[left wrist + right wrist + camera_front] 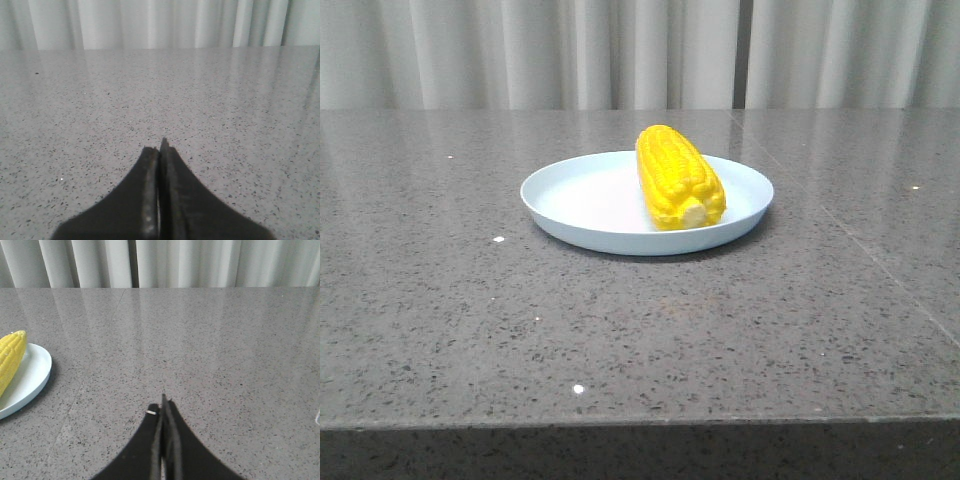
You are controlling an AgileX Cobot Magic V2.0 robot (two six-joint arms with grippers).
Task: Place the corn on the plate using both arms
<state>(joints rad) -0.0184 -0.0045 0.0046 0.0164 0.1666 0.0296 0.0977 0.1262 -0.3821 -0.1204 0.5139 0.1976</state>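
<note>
One corn cob [678,178] lies on the right half of a pale blue plate [582,212] in the middle of a grey speckled desk [640,330], its pale stub end toward the camera and its tapered tip pointing to the curtain [520,50] behind. Neither arm shows in the front view. Both grippers sit high over bare desk, each with its dark fingers pressed together and holding nothing: the left gripper [161,147] faces only empty stone, while the right gripper [163,404] has the plate's edge and the cob well off to one side of its view. Judging by how things lie, the placing looks complete, with the cob inside the rim and both arms away from it. The remaining risk appears small. The cob is round and rests near the right rim rather than in the centre, so a jolt to the desk or a careless sweep of the right arm toward the plate could roll it against the low rim or tip it over onto the desk. A knock to the light plate itself could also slide it off its spot.
</note>
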